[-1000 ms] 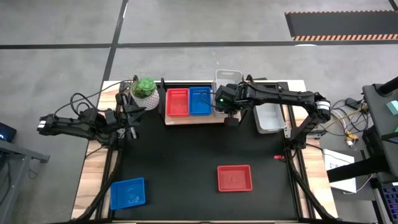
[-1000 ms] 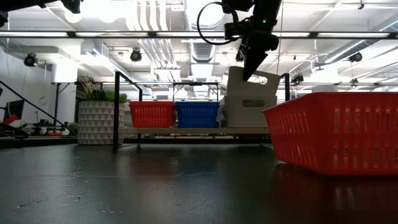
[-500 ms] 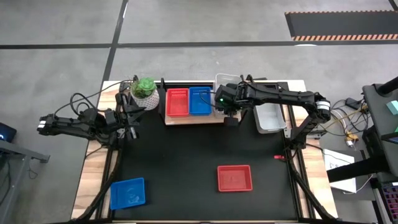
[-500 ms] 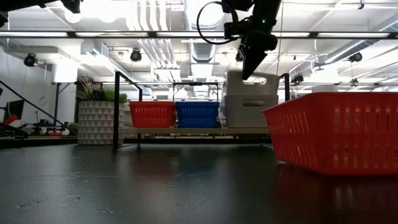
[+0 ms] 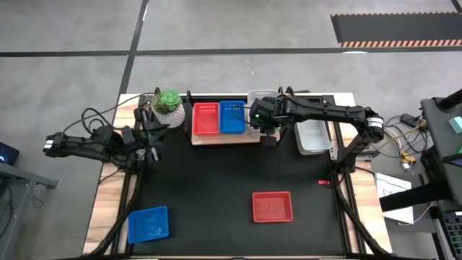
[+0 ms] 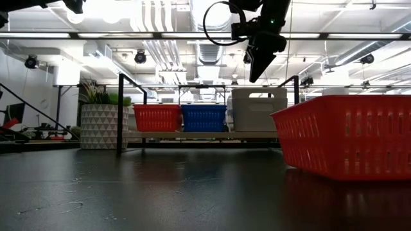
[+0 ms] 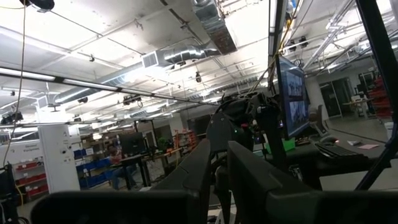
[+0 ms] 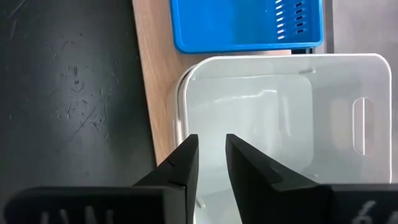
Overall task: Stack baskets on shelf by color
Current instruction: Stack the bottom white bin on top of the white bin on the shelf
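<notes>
The whitish-grey basket (image 8: 273,124) sits nested on the shelf (image 5: 225,137) beside the blue basket (image 8: 245,25), light, stiff, thin-walled, best pinched by its rim; the right tool (image 8: 210,155) hovers above it, fingers slightly parted, empty.

Three baskets (image 5: 218,118) sit side by side on the shelf (image 5: 224,137) at the counter's (image 5: 216,180) rear; two baskets (image 5: 272,207) lie apart near its front.

Two dark, jointed arms are seen, each draped with looping black cables. A small green light is lit on the right arm's wrist (image 5: 255,115). Flat, black, angular fingers (image 8: 180,168) are shown.
</notes>
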Controlling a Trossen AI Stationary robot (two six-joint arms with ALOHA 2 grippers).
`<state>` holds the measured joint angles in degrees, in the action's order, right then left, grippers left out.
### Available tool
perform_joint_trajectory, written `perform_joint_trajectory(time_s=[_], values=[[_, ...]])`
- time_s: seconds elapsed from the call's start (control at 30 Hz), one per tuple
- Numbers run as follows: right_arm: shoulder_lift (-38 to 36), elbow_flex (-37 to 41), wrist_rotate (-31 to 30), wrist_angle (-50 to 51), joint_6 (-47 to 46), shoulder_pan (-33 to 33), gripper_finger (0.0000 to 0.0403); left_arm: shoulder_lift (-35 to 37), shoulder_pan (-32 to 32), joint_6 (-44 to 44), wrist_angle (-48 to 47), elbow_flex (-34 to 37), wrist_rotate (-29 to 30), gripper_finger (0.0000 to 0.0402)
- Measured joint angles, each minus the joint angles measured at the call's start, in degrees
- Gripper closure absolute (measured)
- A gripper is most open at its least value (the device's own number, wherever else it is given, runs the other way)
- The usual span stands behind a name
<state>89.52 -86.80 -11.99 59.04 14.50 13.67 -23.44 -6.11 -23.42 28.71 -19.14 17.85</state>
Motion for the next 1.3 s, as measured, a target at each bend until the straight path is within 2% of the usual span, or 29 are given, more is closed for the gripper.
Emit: perform_joint_trajectory(time_s=[0.4,0.67,1.3], values=[[3.0,0.0,0.0,-3.3,1.5,0.2,0.0392,0.0,0.0,0.0,0.4,0.0,0.0,0.0364],[5.8,0.0,0.2,-3.4,3.0,0.1,0.0394,0.0,0.0,0.0,0.4,0.0,0.0,0.0364],[4.0,-1.8,0.5,-2.1,2.0,-0.1,0.0394,0.0,0.0,0.0,0.4,0.0,0.0,0.0364]])
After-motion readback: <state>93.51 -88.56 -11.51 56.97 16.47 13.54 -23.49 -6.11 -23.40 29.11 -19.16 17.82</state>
